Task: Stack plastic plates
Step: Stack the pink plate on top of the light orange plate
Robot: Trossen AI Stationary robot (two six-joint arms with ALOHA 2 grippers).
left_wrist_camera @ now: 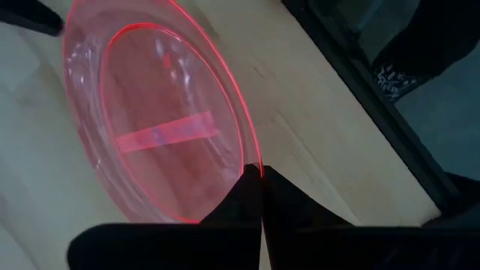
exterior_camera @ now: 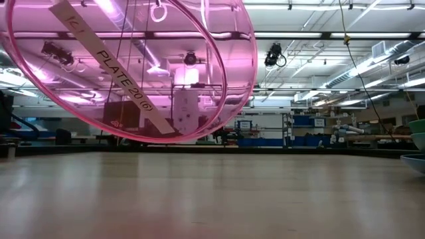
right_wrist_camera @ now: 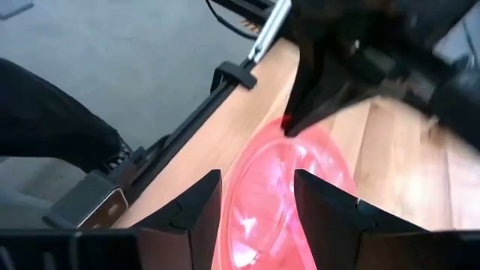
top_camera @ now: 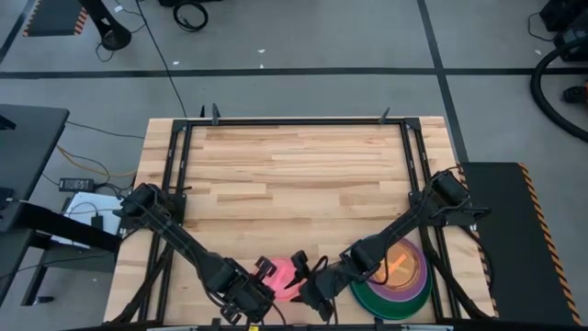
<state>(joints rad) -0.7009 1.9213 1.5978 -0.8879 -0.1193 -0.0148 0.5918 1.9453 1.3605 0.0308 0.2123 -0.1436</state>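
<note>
The table point(top_camera: 294, 175) is a light wooden top inside a dark metal frame, and most of its surface is bare. At about 4 o'clock on it, near the right edge, stands a stack point(top_camera: 397, 280) of plates: a dark green plate point(top_camera: 367, 299) at the bottom, a purple plate point(top_camera: 421, 287) on it, and an orange plate point(top_camera: 404, 262) on top. In the low view only the rim of this stack shows at 3 o'clock. The two arms come in from the left and right sides and meet near 6 o'clock at the front edge. There the pink plate point(top_camera: 285, 276) is held off the table, tilted; in the low view it hangs above the wood and a white label with "PLATE 20" is read through it. The left gripper point(left_wrist_camera: 261, 176) has its fingers pressed together on the rim of the pink plate. The right gripper point(right_wrist_camera: 257, 196) is just beside it, at the opposite side of this plate; its fingers are spread, with the pink rim between them, and I cannot tell if they touch it.
</note>
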